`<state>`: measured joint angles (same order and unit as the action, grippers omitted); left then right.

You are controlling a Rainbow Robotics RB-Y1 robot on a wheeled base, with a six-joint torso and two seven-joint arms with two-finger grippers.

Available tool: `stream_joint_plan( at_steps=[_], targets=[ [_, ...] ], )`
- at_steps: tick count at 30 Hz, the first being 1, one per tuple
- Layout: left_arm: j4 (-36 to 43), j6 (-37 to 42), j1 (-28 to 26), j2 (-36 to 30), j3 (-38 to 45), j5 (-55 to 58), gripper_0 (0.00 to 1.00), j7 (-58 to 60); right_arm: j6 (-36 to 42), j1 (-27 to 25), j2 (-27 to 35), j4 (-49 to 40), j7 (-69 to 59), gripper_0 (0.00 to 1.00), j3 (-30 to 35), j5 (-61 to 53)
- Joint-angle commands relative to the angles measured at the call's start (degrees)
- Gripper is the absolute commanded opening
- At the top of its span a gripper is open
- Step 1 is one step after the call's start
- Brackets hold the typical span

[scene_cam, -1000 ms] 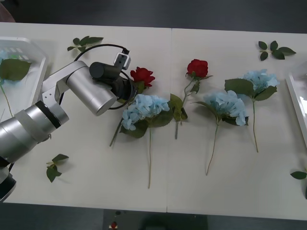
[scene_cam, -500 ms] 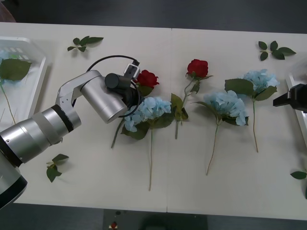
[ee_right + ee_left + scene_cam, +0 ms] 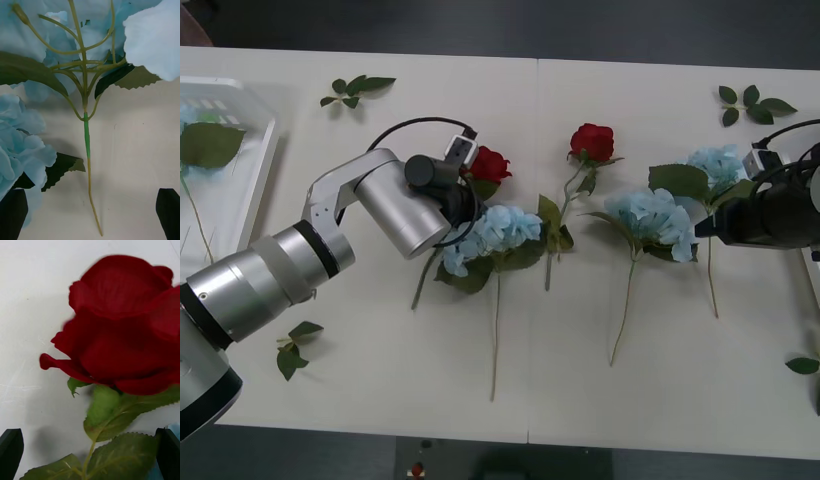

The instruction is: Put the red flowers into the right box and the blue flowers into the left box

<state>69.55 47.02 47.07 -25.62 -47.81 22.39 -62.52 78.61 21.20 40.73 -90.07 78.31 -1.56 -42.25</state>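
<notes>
The left gripper [image 3: 90, 455], open, straddles a rose [image 3: 489, 164] mid-table; it should close low on the stem. The right gripper [image 3: 92, 213], open, frames a blue flower [image 3: 721, 163] near the right edge.

Surface [image 3: 380, 390]: matt off-white, smooth, faintly scuffed.
Left arm [image 3: 385, 205]: brushed silver metal, satin sheen, with black joints.
Right arm [image 3: 780, 215]: matt black housing.
Fingers [image 3: 11, 448]: matt black.
Red flowers [image 3: 592, 140]: cloth petals, velvety and matt; serrated fabric leaves.
Blue flowers [image 3: 500, 225]: thin pale cloth petals, plastic stems.
Left box [image 3: 265, 150]: translucent white plastic, slightly glossy.
Right box [image 3: 792, 205]: white plastic rim.
</notes>
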Motion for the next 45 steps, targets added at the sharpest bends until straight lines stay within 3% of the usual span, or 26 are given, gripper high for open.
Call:
stream_joint_plan(
  at_steps=[1, 10, 15, 21, 24, 29, 31, 32, 33, 35, 37, 39, 43, 45],
  targets=[
    [0.58, -0.35, 1.88, 0.57, -2.11, -0.68, 1.0, 0.47, 0.58, 1.73, -0.22, -0.55, -2.2, 1.0, 2.44, -0.2],
    [0.58, -0.35, 1.88, 0.57, -2.64, -0.59, 1.0, 0.64, 0.67, 2.0, 0.31, -0.55, -1.32, 1.0, 3.05, -0.47],
    [0.23, -0.44, 1.88, 0.57, -2.9, -0.5, 0.84, 0.73, -0.47, 2.0, -1.97, 2.0, -0.62, 1.0, 3.05, 0.41],
    [-0.03, -0.35, 1.79, 0.57, -2.9, -0.42, 0.8, 0.73, -3.9, 2.0, -4.17, 5.96, 0.44, 1.0, 2.61, 1.82],
    [-0.03, -0.35, 1.88, 0.57, -2.99, -0.5, 0.7, 0.73, -5.57, 2.0, -4.96, 7.71, 0.87, 1.0, 2.44, 2.7],
    [-0.47, -0.35, 1.88, 0.57, -2.99, -0.59, 0.39, 0.91, -8.82, 2.0, -5.23, 9.3, 1.14, 1.0, 0.5, 4.02],
    [-0.73, -0.35, 1.79, 0.57, -2.99, -0.59, 0.33, 0.91, -9.26, 2.0, -5.23, 9.47, 1.05, 1.0, 0.15, 4.28],
    [-0.91, -0.35, 1.79, 0.57, -2.99, -0.77, 0.28, 0.91, -9.26, 2.0, -5.31, 9.47, 1.14, 0.87, 0.15, 4.28],
    [-1.26, -0.35, 1.88, 0.57, -2.99, -0.86, 0.2, 0.91, -9.26, 2.0, -5.4, 9.38, 1.05, 0.51, 0.15, 4.28],
    [-1.7, -0.44, 1.88, 0.57, -3.08, -0.86, 0.08, 1.0, -9.26, 2.0, -5.4, 9.47, 0.96, 0.21, 0.15, 4.28],
    [-1.79, -0.44, 1.88, 0.57, -3.08, -1.21, 0.0, 1.08, -9.26, 2.0, -5.4, 9.38, 0.96, 0.09, 0.15, 4.28],
    [-1.88, -0.44, 1.88, 0.57, -2.99, -2.0, 0.0, 1.17, -9.26, 2.0, -5.4, 9.38, 0.96, 0.0, 0.15, 4.37],
    [-1.79, -0.79, 1.88, 0.57, -2.99, -3.23, 0.0, 1.52, -9.53, 2.0, -5.4, 9.38, 1.31, 0.0, 0.15, 4.63],
    [-1.79, -1.23, 1.88, 0.48, -2.99, -3.84, 0.0, 1.7, -9.97, 2.0, -5.4, 9.38, 1.49, 0.16, 0.24, 4.81]
  ],
)
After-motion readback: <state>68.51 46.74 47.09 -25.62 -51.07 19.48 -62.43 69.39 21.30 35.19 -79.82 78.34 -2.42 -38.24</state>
